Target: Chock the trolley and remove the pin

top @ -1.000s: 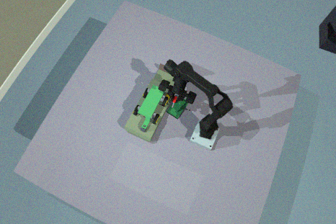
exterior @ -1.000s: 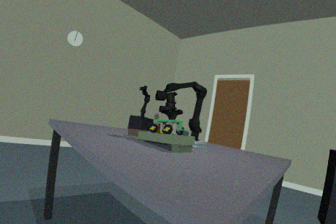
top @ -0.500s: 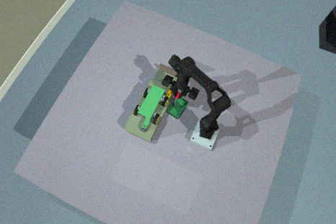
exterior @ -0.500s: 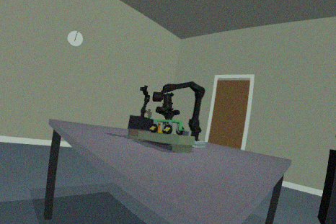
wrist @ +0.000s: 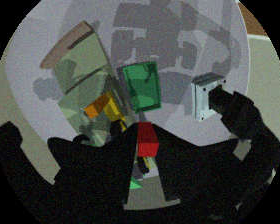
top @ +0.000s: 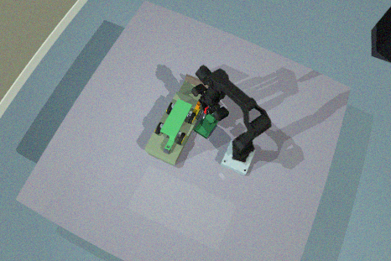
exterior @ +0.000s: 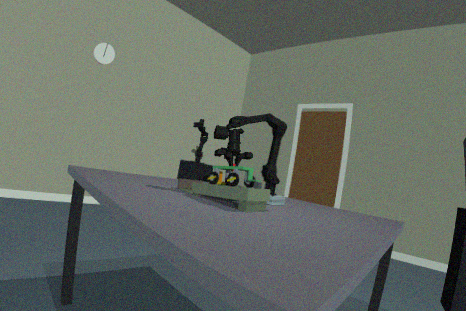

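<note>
My gripper [top: 206, 108] [exterior: 234, 163] [wrist: 143, 127] is shut on the stop pin; its red head [top: 205, 111] [wrist: 148, 142] shows between the fingertips. In the top view the pin appears at the upper edge of the green tray [top: 202, 132] [wrist: 142, 95]; its height above it is unclear. The trolley [top: 177, 118] [exterior: 231, 179] stands on the ramp [top: 161, 154] [exterior: 252, 205] [wrist: 73, 72]. The yellow chock [top: 196, 109] [exterior: 221, 177] [wrist: 112, 110] with orange handle is beside a tray-side wheel, toward the ramp's brown end. The arm partly hides it; contact with the wheel cannot be confirmed.
The ramp's brown end board [top: 193, 79] [wrist: 66, 44] lies beyond the chock. The arm's white base plate [top: 236, 166] [exterior: 276, 201] [wrist: 199, 102] is on the tray's other side. The tray sits close beside the ramp's long edge.
</note>
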You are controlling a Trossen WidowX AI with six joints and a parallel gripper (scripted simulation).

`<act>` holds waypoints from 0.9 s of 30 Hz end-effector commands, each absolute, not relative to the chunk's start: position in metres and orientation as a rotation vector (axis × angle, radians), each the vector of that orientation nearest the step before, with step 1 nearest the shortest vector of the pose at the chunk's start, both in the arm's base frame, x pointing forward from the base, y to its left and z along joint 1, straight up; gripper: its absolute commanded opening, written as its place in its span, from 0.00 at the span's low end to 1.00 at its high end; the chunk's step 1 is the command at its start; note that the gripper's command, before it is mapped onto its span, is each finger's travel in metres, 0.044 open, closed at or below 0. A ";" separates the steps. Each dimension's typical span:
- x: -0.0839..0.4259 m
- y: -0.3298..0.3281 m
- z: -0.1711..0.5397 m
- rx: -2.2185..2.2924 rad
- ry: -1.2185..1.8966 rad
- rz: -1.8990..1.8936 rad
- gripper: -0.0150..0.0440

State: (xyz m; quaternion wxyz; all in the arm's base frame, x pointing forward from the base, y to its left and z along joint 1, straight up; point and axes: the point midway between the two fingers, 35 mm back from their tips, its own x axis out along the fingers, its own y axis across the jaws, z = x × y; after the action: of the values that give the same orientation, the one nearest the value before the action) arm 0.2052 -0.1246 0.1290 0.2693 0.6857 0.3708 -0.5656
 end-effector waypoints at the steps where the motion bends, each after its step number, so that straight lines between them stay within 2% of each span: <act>1: 0.204 -0.123 0.130 1.925 0.884 -1.622 0.25; 27: 0.205 -0.118 0.130 2.279 0.124 -2.151 0.25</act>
State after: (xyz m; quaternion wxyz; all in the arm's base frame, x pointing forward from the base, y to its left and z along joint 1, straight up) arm 0.2047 -0.1188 0.1291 0.0306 0.7285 0.0803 -0.6796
